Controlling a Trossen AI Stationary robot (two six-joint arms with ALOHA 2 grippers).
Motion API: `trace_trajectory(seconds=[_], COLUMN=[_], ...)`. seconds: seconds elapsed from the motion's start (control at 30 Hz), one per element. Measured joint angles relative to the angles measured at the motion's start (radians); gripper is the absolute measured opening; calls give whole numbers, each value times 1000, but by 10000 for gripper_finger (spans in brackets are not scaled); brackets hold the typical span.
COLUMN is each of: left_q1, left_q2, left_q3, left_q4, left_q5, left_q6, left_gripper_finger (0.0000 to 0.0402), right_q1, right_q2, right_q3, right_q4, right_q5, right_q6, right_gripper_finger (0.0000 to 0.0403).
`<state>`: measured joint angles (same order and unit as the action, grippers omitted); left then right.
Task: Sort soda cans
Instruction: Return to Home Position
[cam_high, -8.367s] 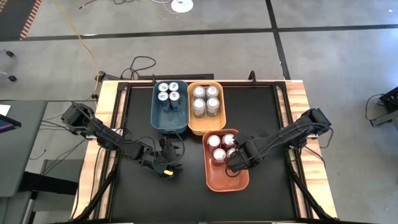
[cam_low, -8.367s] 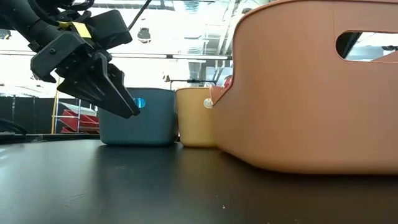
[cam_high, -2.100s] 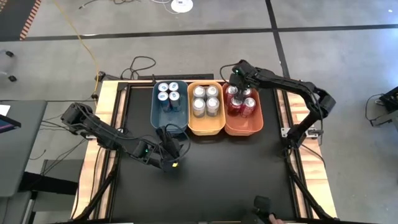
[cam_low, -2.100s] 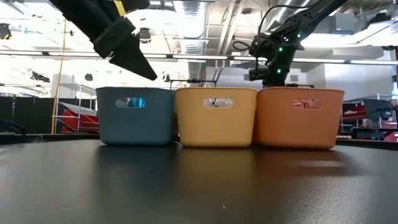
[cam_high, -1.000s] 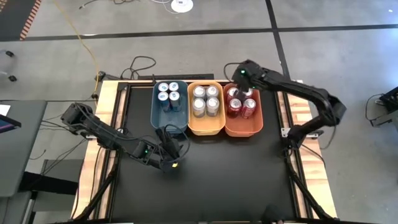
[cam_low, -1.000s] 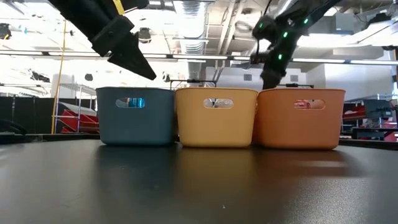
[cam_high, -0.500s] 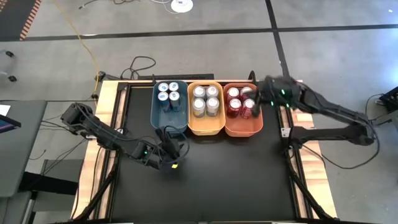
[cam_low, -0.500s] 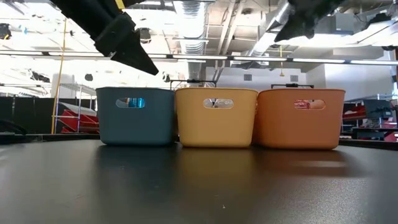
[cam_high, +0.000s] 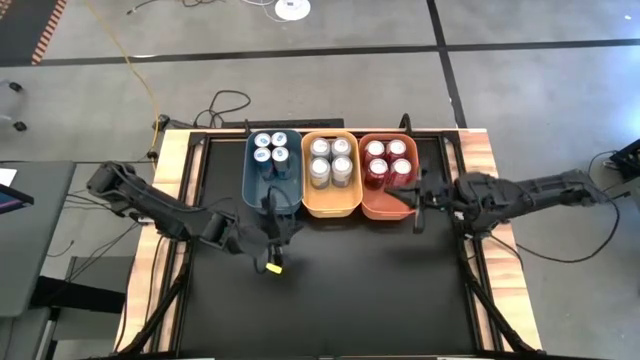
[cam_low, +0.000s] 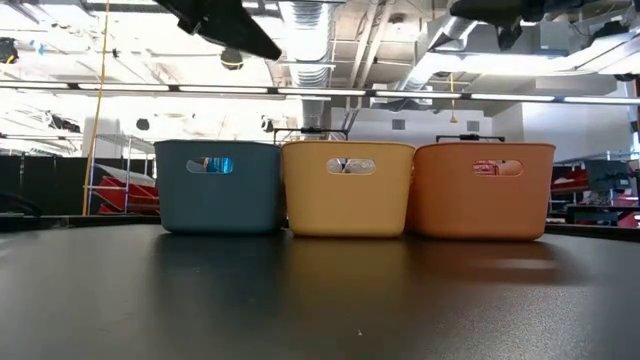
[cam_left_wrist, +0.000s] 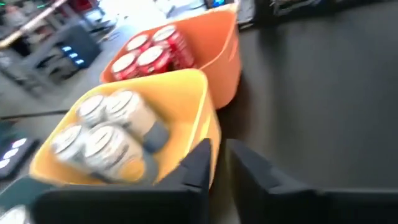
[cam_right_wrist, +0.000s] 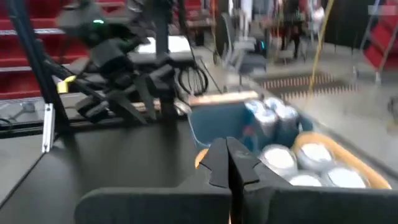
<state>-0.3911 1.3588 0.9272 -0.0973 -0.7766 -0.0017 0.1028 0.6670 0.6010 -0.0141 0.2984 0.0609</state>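
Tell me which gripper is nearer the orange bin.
Right. The right gripper is at the orange bin's right front corner; the left gripper is by the teal bin's front, beyond the yellow bin.

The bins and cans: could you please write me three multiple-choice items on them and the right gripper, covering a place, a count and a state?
1. Which bin stands in the middle? A teal; B yellow; C orange.
2. How many red cans sit in the orange bin? A two; B three; C four.
3. The right gripper is: A shut on a can; B shut, empty; C wide open.

1 B, the yellow bin stands between the teal bin and the orange one.
2 C, four tops show from above.
3 B, its fingers meet with nothing between.
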Motion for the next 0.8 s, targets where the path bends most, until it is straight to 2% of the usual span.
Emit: trace_trajectory(seconds=[0.1,0.3,0.5,0.6,0.7,0.8], left_q1=[32,64,106,160,225,279], left_q2=[-16,-25,-29,-34,-36,-50], left_q3=[0,-27,-121,-163,-206,-248], left_q4=[56,251,486,534,570,587], left_q5=[91,266,389,443,519,579], left_q6=[41,131,183,149,118,95], left_gripper_finger=[9,2,1,1,1,1], right_q1=[76,175,246,216,170,148], right_q2=[20,50,28,8,4,5], right_q3=[-55,-117,-117,-116,-116,-116], right_q4=[152,392,405,340,323,304], right_q5=[64,100,97,97,87,-2], right_q6=[-66,-164,-307,-366,-341,-317], right_gripper_finger=[1,0,0,0,0,0])
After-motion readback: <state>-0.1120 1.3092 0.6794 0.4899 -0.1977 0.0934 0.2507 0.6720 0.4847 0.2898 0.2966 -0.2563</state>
